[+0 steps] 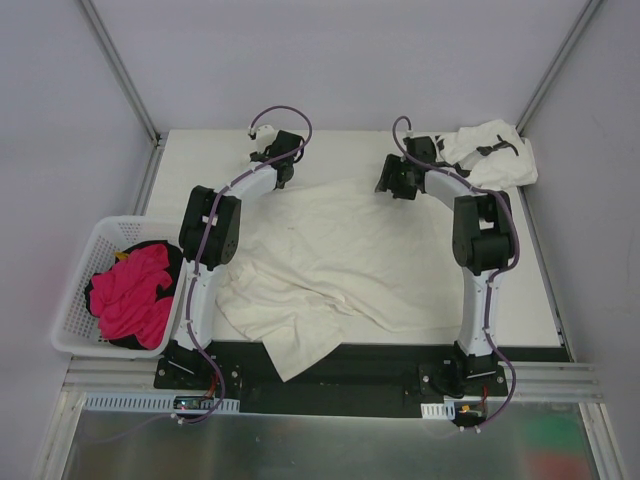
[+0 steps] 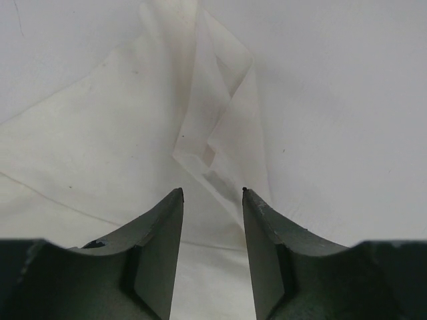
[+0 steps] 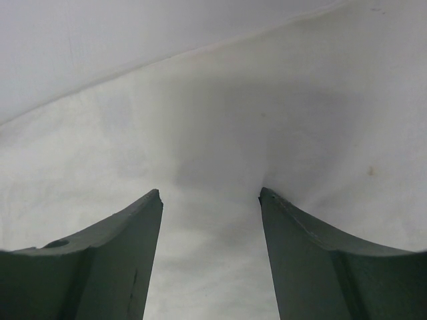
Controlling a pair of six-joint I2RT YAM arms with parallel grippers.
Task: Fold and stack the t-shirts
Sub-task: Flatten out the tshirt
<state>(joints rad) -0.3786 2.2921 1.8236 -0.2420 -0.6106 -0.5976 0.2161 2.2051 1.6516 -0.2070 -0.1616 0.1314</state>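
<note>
Cream-white cloth fills the middle of the desk (image 1: pixel 540 290): the plain t-shirt (image 1: pixel 340 250) lies spread but rumpled, its near hem drooping over the near edge, while the printed t-shirt (image 1: pixel 495 150) waits bunched in the far right corner. The left end effector (image 2: pixel 212 192) hovers with its jaws apart, gripping nothing, at a folded corner on the shirt's far left edge. The right end effector (image 3: pixel 210 193), likewise released, rests tips-down further right, probably so both can pinch that far edge together.
</note>
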